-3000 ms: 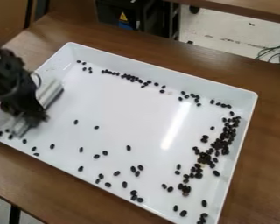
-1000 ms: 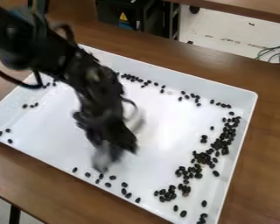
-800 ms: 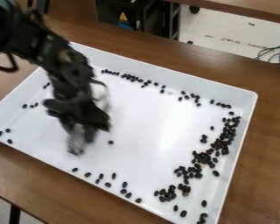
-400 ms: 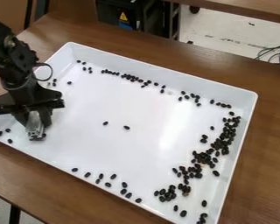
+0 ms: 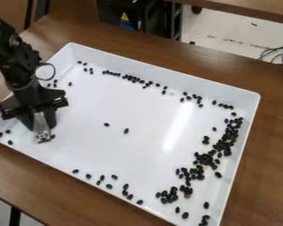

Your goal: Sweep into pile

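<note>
At the left of the tray, the black gripper (image 5: 41, 120) is shut on a silver bar (image 5: 42, 133), whose lower end is low over or on the tray floor. One dark bean touches or lies right beside that end. The white rectangular tray (image 5: 138, 103) holds many small black beans. Their densest cluster (image 5: 218, 148) runs along the right side and curves toward the lower middle. Thinner rows of beans line the back wall (image 5: 134, 79) and the front wall (image 5: 125, 192). Two single beans (image 5: 126, 130) lie near the middle, and several sit by the left corner.
Raised walls (image 5: 244, 137) surround the tray on a brown wooden table (image 5: 273, 145). Behind it are a black box (image 5: 125, 17) with a warning sticker, another table edge and cables (image 5: 277, 54) at the right.
The arm swung from the left across the tray's middle and back left with the bar. Beans from the middle and front left have shifted, some joining the cluster's lower end.
</note>
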`<action>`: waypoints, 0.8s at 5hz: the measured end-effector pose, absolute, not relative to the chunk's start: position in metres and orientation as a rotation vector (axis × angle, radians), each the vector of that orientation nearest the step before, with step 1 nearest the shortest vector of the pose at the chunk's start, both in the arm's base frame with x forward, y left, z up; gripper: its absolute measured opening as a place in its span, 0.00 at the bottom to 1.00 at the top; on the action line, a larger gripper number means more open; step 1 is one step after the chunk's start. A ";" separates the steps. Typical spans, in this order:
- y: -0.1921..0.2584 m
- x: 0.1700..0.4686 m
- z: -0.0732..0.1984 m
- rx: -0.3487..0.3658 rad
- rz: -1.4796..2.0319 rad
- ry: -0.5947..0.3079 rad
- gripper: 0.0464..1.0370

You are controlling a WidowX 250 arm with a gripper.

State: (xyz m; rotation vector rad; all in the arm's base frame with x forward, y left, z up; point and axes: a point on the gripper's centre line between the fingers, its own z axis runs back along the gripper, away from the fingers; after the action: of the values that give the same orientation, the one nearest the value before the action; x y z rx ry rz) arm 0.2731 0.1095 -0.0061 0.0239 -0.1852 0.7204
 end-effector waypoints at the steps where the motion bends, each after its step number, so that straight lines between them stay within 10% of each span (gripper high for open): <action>1: 0.122 0.300 -0.011 0.044 0.612 -0.196 0.32; 4: 0.109 0.331 -0.010 0.083 0.161 -0.133 0.32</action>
State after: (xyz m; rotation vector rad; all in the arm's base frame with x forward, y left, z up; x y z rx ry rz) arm 0.3309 0.1087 -0.0102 0.0835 -0.1330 0.1613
